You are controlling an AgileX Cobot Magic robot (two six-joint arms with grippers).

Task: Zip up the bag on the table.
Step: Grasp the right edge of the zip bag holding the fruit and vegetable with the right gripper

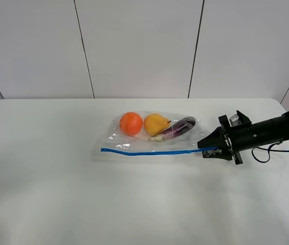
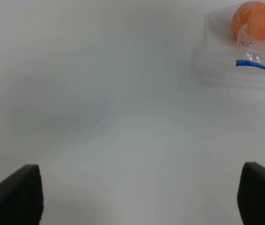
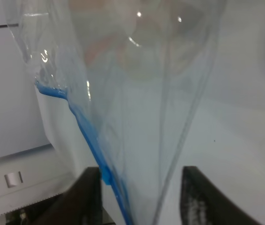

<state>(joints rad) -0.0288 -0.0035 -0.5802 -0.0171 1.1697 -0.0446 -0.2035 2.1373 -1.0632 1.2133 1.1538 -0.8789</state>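
Note:
The clear bag (image 1: 134, 143) lies flat on the white table (image 1: 57, 184), with an orange (image 1: 130, 123), a yellow pear (image 1: 155, 123) and a purple eggplant (image 1: 180, 126) inside. Its blue zipper strip (image 1: 149, 152) runs along the near edge. My right gripper (image 1: 206, 152) is at the strip's right end. In the right wrist view its jaws (image 3: 142, 171) stand partly apart around the bag's edge, the zipper strip (image 3: 88, 136) between them. My left gripper (image 2: 141, 168) is open and empty over bare table, with the bag's left end (image 2: 226, 70) and the orange (image 2: 253, 19) far ahead.
The right arm (image 1: 267, 131) reaches in from the right edge with a black cable (image 1: 264, 153) hanging by it. A white panelled wall (image 1: 144, 46) stands behind the table. The left arm is out of the exterior high view.

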